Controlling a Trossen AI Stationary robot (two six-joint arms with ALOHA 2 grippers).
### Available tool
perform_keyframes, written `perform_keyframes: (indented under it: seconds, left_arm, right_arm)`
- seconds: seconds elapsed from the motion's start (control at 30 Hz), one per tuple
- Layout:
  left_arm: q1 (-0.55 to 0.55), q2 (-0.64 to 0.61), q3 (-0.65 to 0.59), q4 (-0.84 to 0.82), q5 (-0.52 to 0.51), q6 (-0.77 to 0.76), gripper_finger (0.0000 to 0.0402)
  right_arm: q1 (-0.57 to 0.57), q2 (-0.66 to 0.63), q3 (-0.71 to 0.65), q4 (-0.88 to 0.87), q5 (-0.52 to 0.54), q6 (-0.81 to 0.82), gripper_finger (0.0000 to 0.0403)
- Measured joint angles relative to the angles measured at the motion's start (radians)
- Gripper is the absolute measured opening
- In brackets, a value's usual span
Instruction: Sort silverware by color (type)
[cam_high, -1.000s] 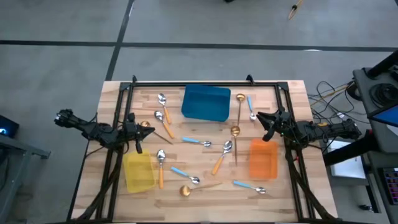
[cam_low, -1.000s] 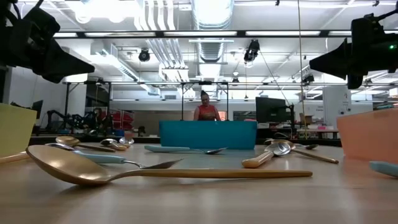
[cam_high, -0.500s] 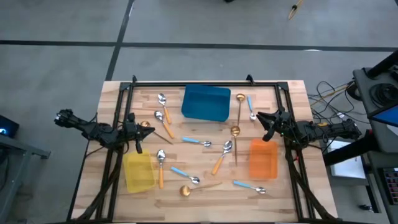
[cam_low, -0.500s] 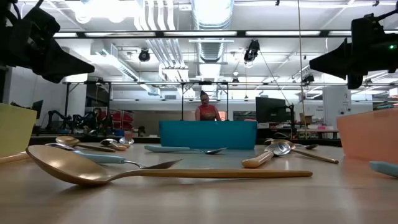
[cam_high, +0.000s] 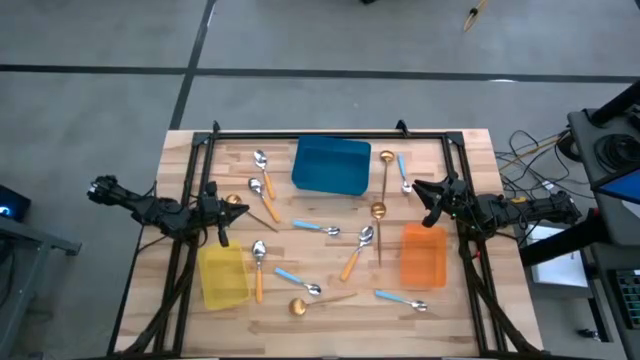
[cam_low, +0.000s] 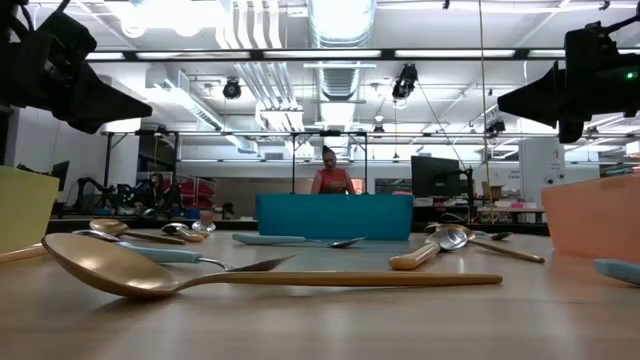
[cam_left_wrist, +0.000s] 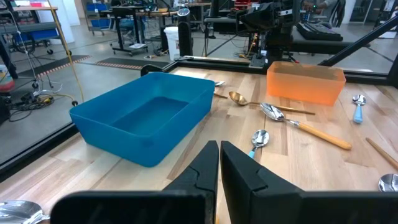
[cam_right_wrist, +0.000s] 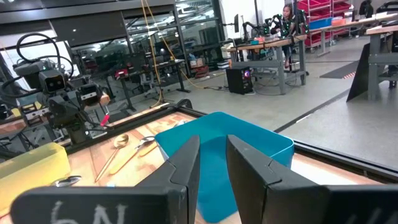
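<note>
Both arms hover level over the desk (cam_high: 450, 310), nothing held

Left gripper (cam_high: 222, 213) jaws closed above the yellow bin (cam_high: 222, 276); right gripper (cam_high: 424, 200) jaws slightly parted, empty, above the orange bin (cam_high: 424, 256); spoons (cam_high: 318, 229) lie scattered between

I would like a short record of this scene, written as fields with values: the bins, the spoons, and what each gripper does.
blue bin: far middle of the table, no spoon seen in it
yellow bin: near left, below the left gripper
orange bin: right side, below the right gripper
spoons: all loose on the wood, none sorted yet
gold spoon: near edge, middle
left gripper: shut, holds nothing, above the table's left side
right gripper: a little open, holds nothing, above the table's right side
</note>
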Motion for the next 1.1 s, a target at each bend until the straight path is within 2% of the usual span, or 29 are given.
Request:
perform_keyframes:
  seconds: [0.73, 0.8, 0.87, 1.0, 1.1]
  left_arm:
    - [0.0, 0.0, 0.0, 0.007, 0.0, 0.025, 0.0]
    - [0.0, 0.0, -0.002, 0.065, 0.0, -0.112, 0.0]
    - [0.0, 0.0, -0.002, 0.115, -0.011, -0.224, 0.0]
    - [0.0, 0.0, -0.002, 0.157, 0.041, -0.224, 0.0]
    - [0.0, 0.007, -0.003, 0.168, 0.092, -0.239, 0.0]
  right_arm:
    - [0.0, 0.0, 0.0, 0.0, 0.0, 0.0, 0.0068]
    - [0.0, 0.0, 0.0, 0.0, 0.0, 0.002, 0.0068]
    - [0.0, 0.0, 0.0, 0.001, -0.006, 0.076, 0.0068]
    - [0.0, 0.0, 0.0, 0.003, -0.091, 0.371, 0.0068]
    - [0.0, 0.0, 0.0, 0.003, -0.103, 0.452, 0.0068]
